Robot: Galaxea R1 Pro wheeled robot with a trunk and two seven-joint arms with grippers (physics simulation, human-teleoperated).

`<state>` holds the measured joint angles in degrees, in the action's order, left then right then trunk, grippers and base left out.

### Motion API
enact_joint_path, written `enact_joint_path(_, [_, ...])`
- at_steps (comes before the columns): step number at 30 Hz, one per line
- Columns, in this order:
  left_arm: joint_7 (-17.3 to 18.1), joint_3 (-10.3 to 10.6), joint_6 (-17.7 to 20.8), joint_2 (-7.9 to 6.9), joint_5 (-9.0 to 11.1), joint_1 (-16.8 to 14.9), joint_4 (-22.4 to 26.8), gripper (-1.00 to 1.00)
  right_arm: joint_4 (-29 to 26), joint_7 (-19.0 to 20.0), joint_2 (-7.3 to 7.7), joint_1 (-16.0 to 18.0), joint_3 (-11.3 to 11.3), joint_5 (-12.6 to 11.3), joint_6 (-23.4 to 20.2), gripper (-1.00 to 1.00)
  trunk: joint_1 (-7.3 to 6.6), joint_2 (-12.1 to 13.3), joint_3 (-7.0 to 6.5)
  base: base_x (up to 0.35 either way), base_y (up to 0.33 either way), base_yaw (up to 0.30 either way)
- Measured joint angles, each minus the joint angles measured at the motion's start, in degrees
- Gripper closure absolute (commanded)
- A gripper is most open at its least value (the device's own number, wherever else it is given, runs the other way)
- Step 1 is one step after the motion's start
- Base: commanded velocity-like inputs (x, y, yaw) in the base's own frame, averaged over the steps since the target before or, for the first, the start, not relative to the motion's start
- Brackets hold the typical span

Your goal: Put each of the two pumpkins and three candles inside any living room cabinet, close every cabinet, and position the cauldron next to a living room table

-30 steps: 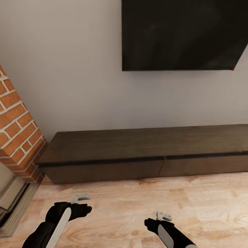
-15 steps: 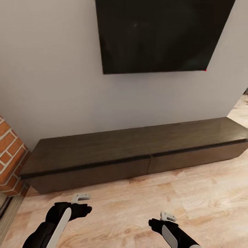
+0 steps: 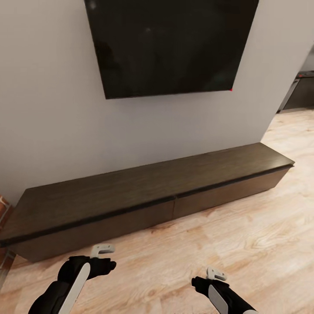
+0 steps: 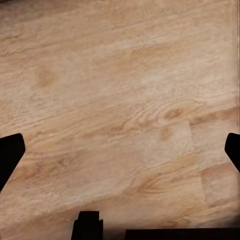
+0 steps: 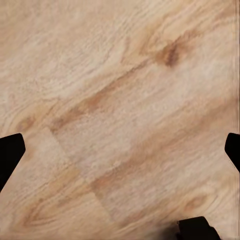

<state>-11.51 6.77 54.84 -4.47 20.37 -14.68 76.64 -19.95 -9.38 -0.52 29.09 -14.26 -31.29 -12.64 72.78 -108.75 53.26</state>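
Note:
The cabinet (image 3: pixel 131 192), a long low dark brown unit, stands against the grey wall with both of its drawer fronts shut. My left gripper (image 3: pixel 102 250) hovers over the wood floor just in front of it, open, its dark fingertips (image 4: pixel 10 155) wide apart with only floor between them. My right gripper (image 3: pixel 216 274) hangs lower and further from the cabinet, also open and empty, its fingertips (image 5: pixel 10 152) spread over bare planks. The pumpkins, candles, cauldron and table are out of view.
A large black TV (image 3: pixel 170 43) hangs on the wall above the cabinet. A sliver of red brick (image 3: pixel 3 205) shows at the far left. Light wood floor (image 3: pixel 244 244) runs past the cabinet's right end toward a dark unit (image 3: pixel 301 93) in another room.
The camera has turned to the right: the brick fireplace has slid almost out at the left, and the cabinet's right end and the opening beyond it have come in. Both arms hold their pose.

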Motion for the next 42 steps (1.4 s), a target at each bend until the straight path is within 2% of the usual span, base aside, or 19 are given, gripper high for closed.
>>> enact_joint_path(9, [0.00,0.00,0.00,-0.01,0.01,0.00,0.00,-1.00,0.01,0.07,0.16,0.00,2.73,0.00,0.15,-1.00,-1.98,3.61,-1.30,0.000,0.000,-0.262])
enact_joint_path(42, [0.00,0.25,-0.07,0.13,0.01,0.00,0.00,-1.00,2.36,-0.02,0.07,0.00,3.62,0.00,2.76,-1.00,-9.22,16.84,-6.09,0.000,0.000,-0.261])
